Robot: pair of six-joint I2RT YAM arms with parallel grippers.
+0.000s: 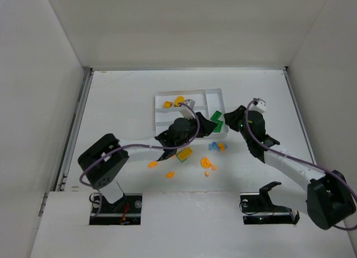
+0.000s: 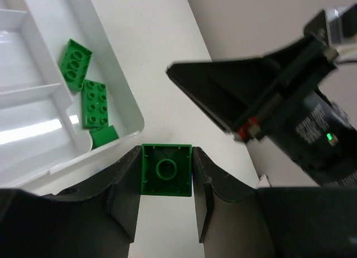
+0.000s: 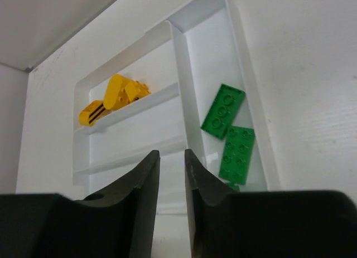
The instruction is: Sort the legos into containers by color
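While the left gripper [image 2: 166, 155] held a green brick [image 2: 166, 171] clamped by two sides between its fingers [image 2: 129, 183], hollow underside towards the wrist camera, the piece hung just outside the tray [image 2: 125, 96]. It was off the corner of the end compartment, where three other green bricks [image 2: 93, 105] already lay.

The step in hand looked like the drop into that compartment. To do it well, the arm needed to carry the brick sideways over the white wall until it was wholly above the green section. It then needed to lower the brick close to the floor before letting go, since a release from high up could bounce so light a piece over the low divider into the next section. The best landing spot was the bare part of the floor beside the bricks there, not on top of them.

The right gripper [image 3: 172, 157] was the main hazard. Its fingers were drawn nearly together with nothing between them, and it hovered close by, beside the same end of the tray. One arm should give way before the other crossed.

In the far section sat yellow pieces [image 3: 114, 99]. Near the tray, orange bits [image 1: 205, 162], blue pieces [image 1: 215, 147] and a yellow brick [image 1: 184, 153] lay loose on the worktop [image 1: 122, 102], not yet sorted.
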